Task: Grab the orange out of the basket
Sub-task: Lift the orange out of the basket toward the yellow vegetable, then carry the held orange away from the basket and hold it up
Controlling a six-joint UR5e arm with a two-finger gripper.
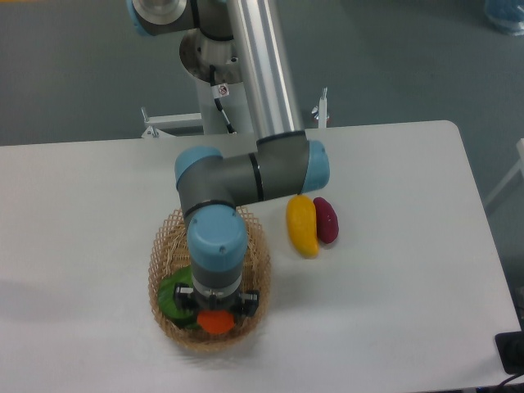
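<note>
While the gripper (216,313) is lowered into the basket (258,255), the orange (216,322) is seen between its fingers, beside a green vegetable (174,295); the fingers' spread cannot be told.

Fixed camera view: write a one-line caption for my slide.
UR5e gripper closing on the orange in the wicker basket, beside a green vegetable; yellow and purple fruits lie outside.
</note>
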